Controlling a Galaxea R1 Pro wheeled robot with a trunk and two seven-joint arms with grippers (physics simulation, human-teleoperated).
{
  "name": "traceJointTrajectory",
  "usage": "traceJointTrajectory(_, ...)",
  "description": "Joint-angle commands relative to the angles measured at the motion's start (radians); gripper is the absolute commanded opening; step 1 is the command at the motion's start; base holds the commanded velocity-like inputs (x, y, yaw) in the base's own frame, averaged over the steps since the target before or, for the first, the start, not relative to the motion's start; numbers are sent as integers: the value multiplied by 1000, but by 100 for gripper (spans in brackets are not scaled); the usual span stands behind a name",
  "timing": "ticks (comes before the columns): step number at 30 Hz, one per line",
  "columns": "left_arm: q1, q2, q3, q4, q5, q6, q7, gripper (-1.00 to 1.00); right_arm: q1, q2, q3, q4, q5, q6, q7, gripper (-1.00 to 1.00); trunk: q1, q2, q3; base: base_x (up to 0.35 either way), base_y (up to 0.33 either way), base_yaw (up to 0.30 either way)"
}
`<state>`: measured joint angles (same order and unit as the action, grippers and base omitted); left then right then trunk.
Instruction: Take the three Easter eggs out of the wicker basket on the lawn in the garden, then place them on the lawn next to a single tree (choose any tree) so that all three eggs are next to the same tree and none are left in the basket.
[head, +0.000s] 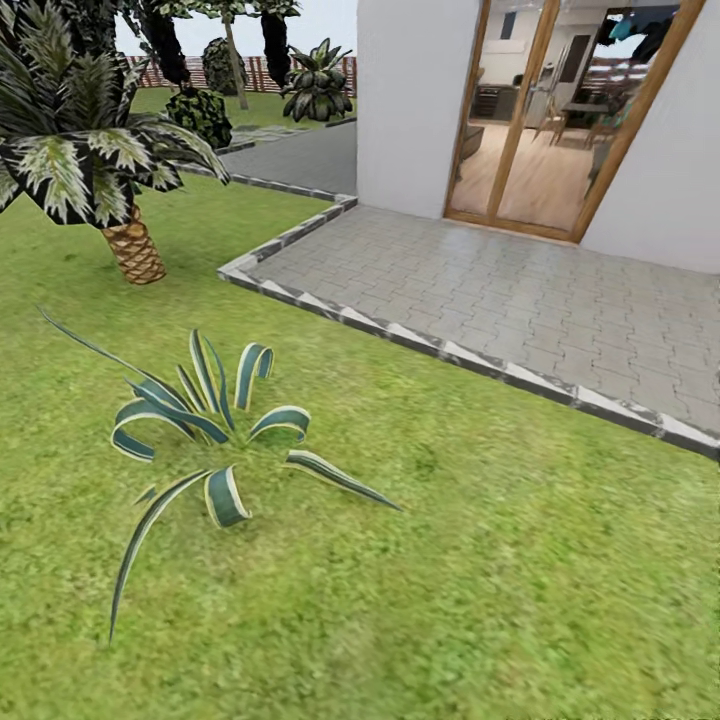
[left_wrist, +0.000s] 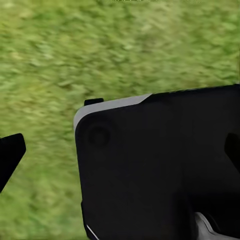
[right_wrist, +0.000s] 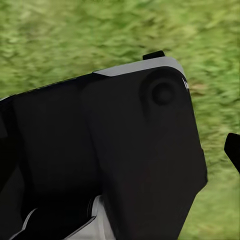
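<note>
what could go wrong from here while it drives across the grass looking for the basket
1. The spiky plant stands on the lawn close ahead; driving straight on could run into it.
2. The raised curb of the paving could catch a wheel if it veers right.
3. The palm could block the view of the basket.

The head camera looked forward and down across the lawn (head: 480, 560) toward the paving (head: 520, 290); both wrist cameras faced grass close below.
</note>
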<state>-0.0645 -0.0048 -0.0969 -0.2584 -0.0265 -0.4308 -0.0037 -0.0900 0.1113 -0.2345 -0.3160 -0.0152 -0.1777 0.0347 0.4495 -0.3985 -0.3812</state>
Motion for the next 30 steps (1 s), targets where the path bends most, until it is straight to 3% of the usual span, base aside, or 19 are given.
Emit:
traceJointTrajectory(1, 0, 0, -1, 1, -3, -3, 0, 100, 0, 1, -5, 0, -2, -3, 4, 100, 1, -2, -1, 41, 147, -50)
traceJointTrajectory(13, 0, 0, -1, 1, -3, -3, 0, 100, 0, 1, -2, 1, -2, -3, 4, 100, 1, -2, -1, 16, 207, -162)
traceJointTrajectory(30, 0, 0, -1, 2, -3, -3, 1, 100, 0, 1, -2, 1, -2, -3, 4, 100, 1, -2, -1, 0, 219, -67)
